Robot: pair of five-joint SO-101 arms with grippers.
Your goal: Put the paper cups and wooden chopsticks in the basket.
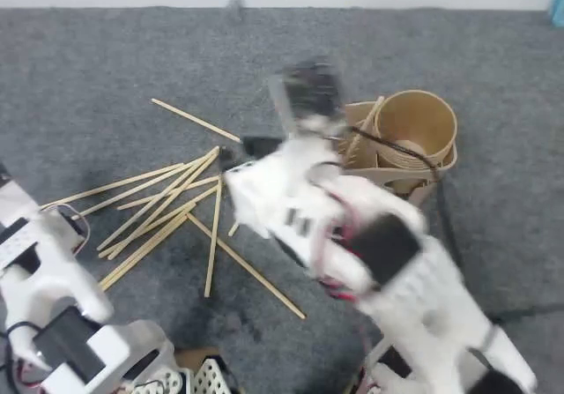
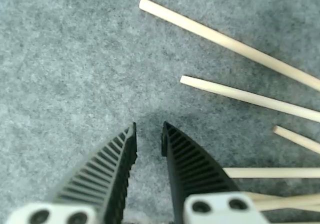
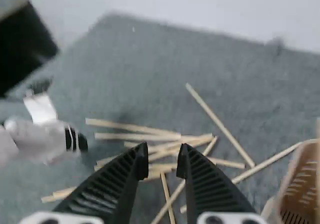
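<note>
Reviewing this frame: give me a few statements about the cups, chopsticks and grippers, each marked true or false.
1. A paper cup sits inside the basket. True.
2. All wooden chopsticks are in the basket. False: most lie scattered on the gray mat.
3. The left gripper clamps a chopstick. False: its jaws are empty, above bare mat.
4. The right gripper holds nothing between its jaws. True.

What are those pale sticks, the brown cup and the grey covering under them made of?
Sticks: apparently bare wood, matte pale tan, flat-cut ends. Cup: likely paper, thin wall, dull brown. Surface: seemingly short-pile carpet or felt, fuzzy flecked grey.
</note>
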